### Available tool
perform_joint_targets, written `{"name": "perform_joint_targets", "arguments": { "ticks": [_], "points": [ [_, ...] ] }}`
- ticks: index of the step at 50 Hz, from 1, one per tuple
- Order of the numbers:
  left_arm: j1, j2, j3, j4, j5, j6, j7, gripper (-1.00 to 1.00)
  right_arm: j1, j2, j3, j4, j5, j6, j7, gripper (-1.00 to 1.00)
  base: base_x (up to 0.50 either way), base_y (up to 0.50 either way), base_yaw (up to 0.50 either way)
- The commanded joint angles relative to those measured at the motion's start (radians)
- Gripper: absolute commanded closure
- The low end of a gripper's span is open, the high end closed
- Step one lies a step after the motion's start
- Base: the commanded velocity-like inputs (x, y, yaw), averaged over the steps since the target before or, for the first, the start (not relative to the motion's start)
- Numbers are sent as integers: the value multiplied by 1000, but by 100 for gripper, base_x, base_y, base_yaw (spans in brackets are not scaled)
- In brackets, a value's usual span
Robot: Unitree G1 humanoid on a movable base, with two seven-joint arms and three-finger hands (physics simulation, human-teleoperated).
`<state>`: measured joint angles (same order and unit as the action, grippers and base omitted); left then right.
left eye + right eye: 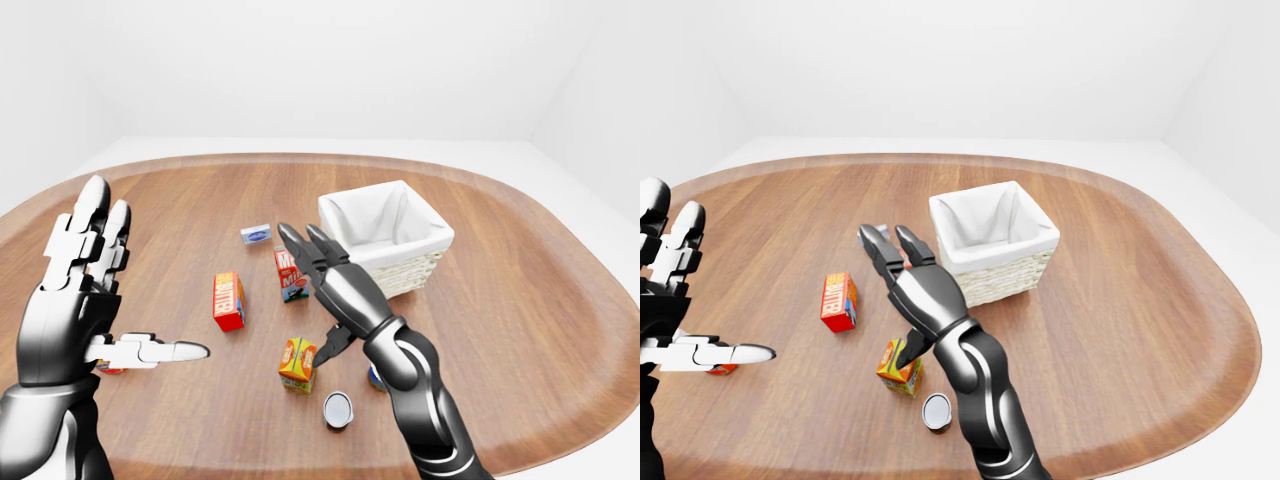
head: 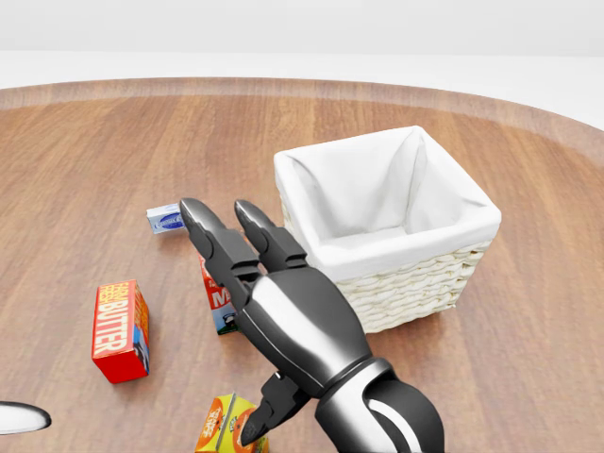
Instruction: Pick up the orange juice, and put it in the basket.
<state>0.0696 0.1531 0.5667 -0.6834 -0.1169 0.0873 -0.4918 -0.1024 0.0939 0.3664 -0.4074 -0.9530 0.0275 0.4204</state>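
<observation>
I am in the reaching step: my right hand hangs above the worktop with its fingers spread and nothing in them, its thumb pointing down at the orange juice, which is not yet grasped. The carton stands upright just below my palm, on the thumb side, in the left-eye view, with a round tin near it toward my wrist. Past my fingertips stands the milk carton, partly hidden by them in the head view, and off to the little-finger side, near but apart, sits the basket with its white liner and nothing visible inside. The butter box lies well out on the thumb side. My left hand is raised, fingers stretched out flat, holding nothing. As I judge it, the next move calls for lowering my right hand until the fingers bracket the juice carton, closing firmly without tipping it into the tin, then lifting and carrying it across to the basket.
</observation>
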Motion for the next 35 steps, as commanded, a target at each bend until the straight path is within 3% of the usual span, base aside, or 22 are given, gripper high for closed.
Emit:
{"name": "perform_joint_targets", "arguments": {
  "ticks": [1, 23, 35],
  "points": [
    [1, 0, 1, -7, -1, 0, -1, -100, 18, 10, 41, 66, -38, -45, 1, -100, 0, 0, 0],
    [0, 0, 0, 0, 0, 0, -2, -100, 87, -18, 67, 236, -18, -114, -98, -100, 0, 0, 0],
    [0, 0, 1, 0, 0, 0, -1, -100, 88, -24, 47, 378, 10, -115, -172, -100, 0, 0, 0]
  ]
}}
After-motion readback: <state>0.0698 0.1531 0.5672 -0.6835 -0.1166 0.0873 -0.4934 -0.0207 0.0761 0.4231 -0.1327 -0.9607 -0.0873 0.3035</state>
